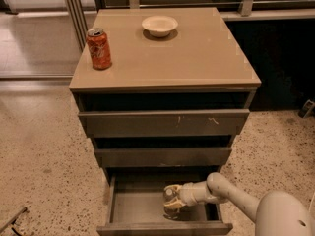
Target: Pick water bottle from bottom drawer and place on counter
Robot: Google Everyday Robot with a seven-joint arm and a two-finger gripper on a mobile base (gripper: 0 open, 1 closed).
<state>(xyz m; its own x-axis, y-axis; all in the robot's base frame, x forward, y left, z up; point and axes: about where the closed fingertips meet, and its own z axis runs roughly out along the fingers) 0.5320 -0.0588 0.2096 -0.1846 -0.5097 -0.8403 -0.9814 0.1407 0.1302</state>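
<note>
The bottom drawer (138, 208) is pulled open below the two drawers above it. My gripper (172, 198) reaches into it from the right, low inside the tray. The water bottle (170, 193), clear and glossy, sits between the fingers, and the gripper is closing on it. The bottle still rests down in the drawer and is partly hidden by the fingers. The counter (197, 58) is the tan top of the cabinet, well above the gripper.
An orange-red soda can (99, 48) stands at the counter's left edge. A white bowl (159, 25) sits at its back middle. The middle drawer (162, 156) and top drawer (162, 123) fronts overhang the open drawer. Speckled floor surrounds the cabinet.
</note>
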